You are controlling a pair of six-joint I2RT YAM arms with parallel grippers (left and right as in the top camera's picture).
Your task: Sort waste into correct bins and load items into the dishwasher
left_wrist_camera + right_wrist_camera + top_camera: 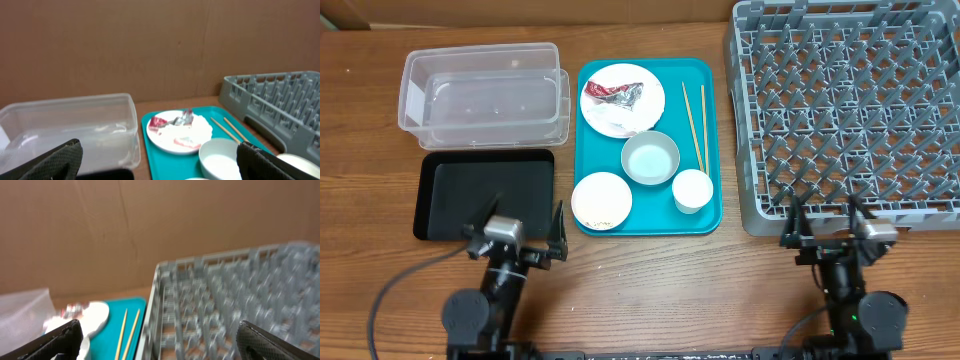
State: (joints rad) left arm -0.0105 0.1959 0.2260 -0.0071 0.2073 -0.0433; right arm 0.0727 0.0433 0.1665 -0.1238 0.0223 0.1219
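On the teal tray (pixel 705 215) lie a round plate (pixel 645 95) holding a red-and-silver wrapper (pixel 615 94) and a white napkin (pixel 638 118), a pale bowl (pixel 650 158), a smaller dish (pixel 601 200) with rice grains (pixel 599 221), a white cup (pixel 692 190) and two chopsticks (pixel 695 127). The clear tub (pixel 483 92) and black tray (pixel 480 192) sit to the left, the grey dish rack (pixel 850 110) to the right. My left gripper (pixel 516 233) is open and empty at the black tray's front edge. My right gripper (pixel 827 228) is open and empty at the rack's front edge. The left wrist view shows the plate (pixel 195 132), wrapper (pixel 172 120), bowl (pixel 220 157) and tub (pixel 70 130).
A brown cardboard wall (pixel 150 45) stands behind the table. The right wrist view shows the rack (pixel 235 300) ahead, with the chopsticks (pixel 127 330) and plate (pixel 92 316) at the left. Bare wooden table (pixel 660 290) lies between the two arms.
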